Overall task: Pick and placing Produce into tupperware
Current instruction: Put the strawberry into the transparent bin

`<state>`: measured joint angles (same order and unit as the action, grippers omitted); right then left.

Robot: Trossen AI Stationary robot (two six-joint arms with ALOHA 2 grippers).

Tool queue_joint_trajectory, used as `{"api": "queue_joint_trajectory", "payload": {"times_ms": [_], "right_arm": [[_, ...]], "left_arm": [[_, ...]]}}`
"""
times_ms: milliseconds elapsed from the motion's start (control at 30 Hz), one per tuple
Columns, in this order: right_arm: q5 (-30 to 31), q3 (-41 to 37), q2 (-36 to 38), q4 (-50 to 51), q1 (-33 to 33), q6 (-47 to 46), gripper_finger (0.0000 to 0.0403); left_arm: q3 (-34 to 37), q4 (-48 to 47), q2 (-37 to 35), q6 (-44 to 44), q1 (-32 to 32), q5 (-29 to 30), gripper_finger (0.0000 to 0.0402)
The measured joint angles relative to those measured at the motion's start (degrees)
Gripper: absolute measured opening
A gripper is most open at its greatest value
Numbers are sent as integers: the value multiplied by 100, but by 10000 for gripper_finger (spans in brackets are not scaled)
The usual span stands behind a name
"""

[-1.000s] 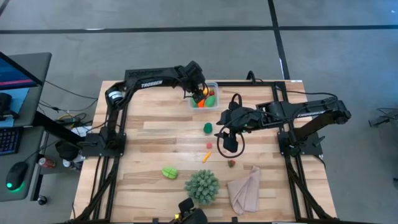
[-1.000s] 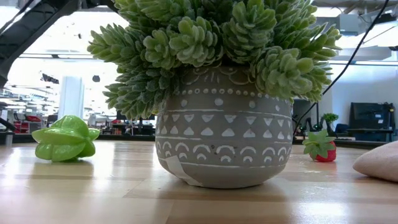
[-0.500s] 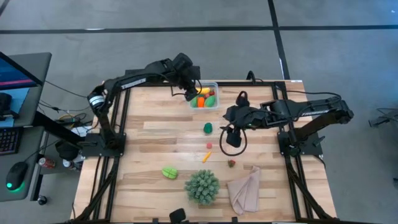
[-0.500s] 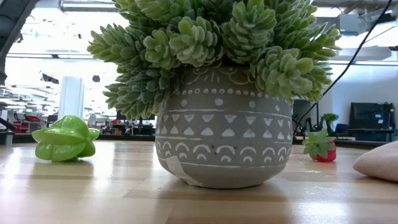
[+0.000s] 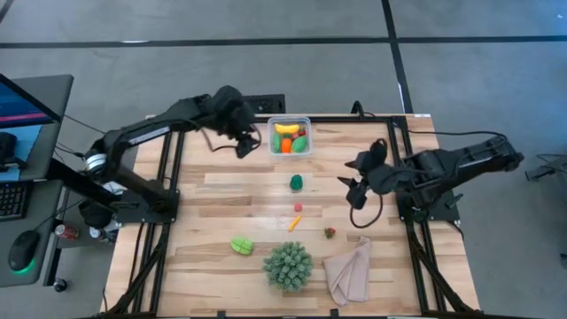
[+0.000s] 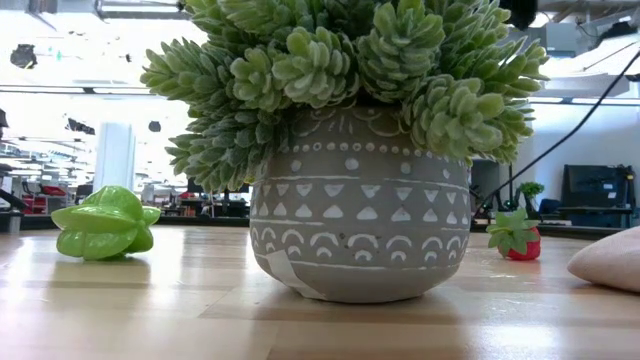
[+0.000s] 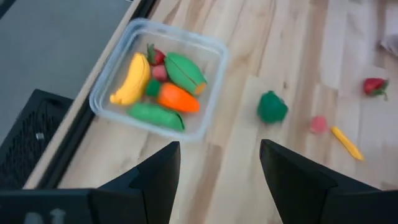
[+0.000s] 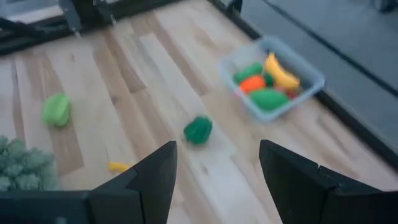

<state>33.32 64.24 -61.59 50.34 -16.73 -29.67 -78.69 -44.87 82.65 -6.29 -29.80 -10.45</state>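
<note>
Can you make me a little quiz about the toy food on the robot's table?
1. True or false: the yellow banana lies inside the tupperware.
2. Which toy sits closest to the potted plant? A) the green star fruit B) the dark green pepper C) the banana
3. Fill in: the fingers of the left gripper hold ____.

Key: 1 true; 2 A; 3 nothing, they are open and empty.

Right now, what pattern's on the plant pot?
Grey pot with white triangles, dots and arches; low view shows it best.
</note>
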Motion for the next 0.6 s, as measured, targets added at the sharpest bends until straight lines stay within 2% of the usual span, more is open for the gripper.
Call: {"api": "queue_joint_trajectory", "payload": {"times_ms": [267, 467, 600], "right_arm": [[17, -918, 194, -39, -469, -1024, 221], [271, -1103, 116, -474, -571, -966, 221], [222, -1136, 62, -343, -568, -950, 221]], "left_arm": [[1724, 781, -1743, 646, 332, 23, 213], [2897, 1312, -2914, 1452, 752, 41, 213], [3449, 1513, -3465, 2072, 1049, 45, 213]]}}
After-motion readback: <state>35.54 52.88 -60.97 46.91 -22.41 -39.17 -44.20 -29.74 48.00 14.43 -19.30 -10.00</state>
